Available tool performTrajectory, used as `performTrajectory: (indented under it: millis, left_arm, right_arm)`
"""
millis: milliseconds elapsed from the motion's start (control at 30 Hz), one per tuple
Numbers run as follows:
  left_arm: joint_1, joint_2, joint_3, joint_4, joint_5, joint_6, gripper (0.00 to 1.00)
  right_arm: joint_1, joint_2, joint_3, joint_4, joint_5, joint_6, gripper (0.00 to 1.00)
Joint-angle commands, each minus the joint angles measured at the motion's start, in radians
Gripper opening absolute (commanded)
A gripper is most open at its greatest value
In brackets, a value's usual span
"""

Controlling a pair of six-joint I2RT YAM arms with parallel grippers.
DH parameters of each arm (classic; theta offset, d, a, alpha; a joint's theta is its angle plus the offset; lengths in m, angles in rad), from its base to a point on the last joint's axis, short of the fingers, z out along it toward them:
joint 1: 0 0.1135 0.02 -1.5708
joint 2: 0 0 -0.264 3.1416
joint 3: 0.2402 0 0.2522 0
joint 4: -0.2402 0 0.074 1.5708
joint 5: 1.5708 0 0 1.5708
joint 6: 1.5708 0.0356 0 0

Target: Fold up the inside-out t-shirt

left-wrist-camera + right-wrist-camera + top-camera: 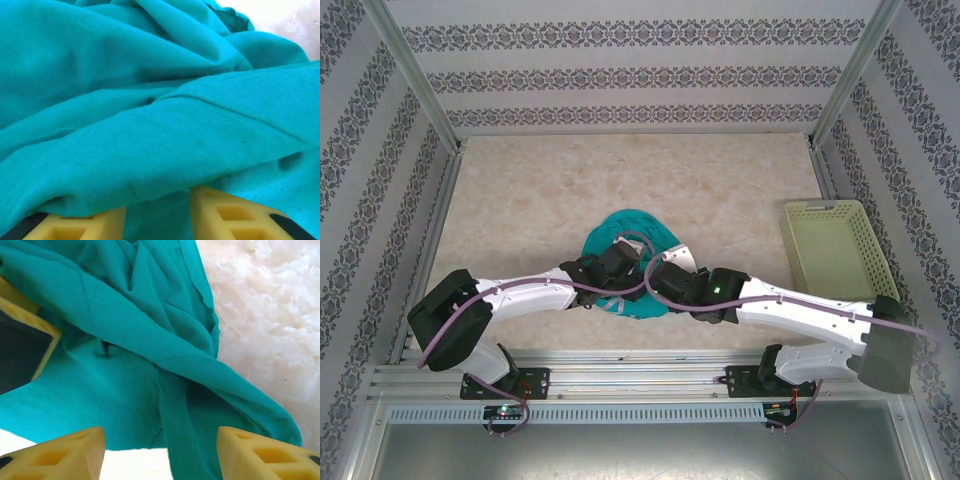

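- The inside-out t-shirt (pixel 625 232) was found bunched on the desk (pixel 540 200), between both hands.
- The right hand (pixel 160 452) was held open astride a fold, presumably to pinch it.
- The left hand (pixel 157 212) was cloth-covered; its grip could not be told.

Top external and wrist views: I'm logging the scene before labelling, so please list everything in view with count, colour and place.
t-shirt: one, teal-green, bunched at the table's near middle, beneath both grippers.
basket: one, pale yellow-green, right side of the table, apart from the t-shirt.
table: one, beige marbled top.
left gripper: one, yellow fingers, cloth draped over them.
right gripper: one, yellow fingers, open, a fold of cloth between them.
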Motion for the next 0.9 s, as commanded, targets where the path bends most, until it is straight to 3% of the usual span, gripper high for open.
performTrajectory:
  millis: [0,333,467,700,800,867]
  left_arm:
    - [-0.010,-0.020,0.004,0.000,-0.022,-0.016,0.38]
    - [-0.010,-0.025,-0.002,0.001,-0.039,-0.023,0.39]
    - [-0.010,-0.026,-0.008,-0.002,-0.046,-0.023,0.40]
    - [-0.006,-0.012,-0.008,-0.026,-0.083,-0.043,0.41]
    - [0.013,0.001,-0.004,-0.048,-0.096,-0.065,0.42]
    - [0.036,0.012,-0.007,-0.060,-0.093,-0.085,0.42]
  right_arm:
    - [-0.036,0.034,-0.019,0.023,0.047,-0.030,0.59]
    - [-0.100,0.105,-0.061,0.082,0.040,-0.033,0.51]
    - [-0.115,0.101,-0.077,0.091,0.048,-0.028,0.39]
    - [-0.120,0.037,-0.094,0.082,0.061,-0.020,0.03]
    - [-0.118,-0.061,-0.108,0.110,0.016,-0.056,0.00]
    - [-0.119,-0.148,-0.132,0.161,-0.080,-0.103,0.00]
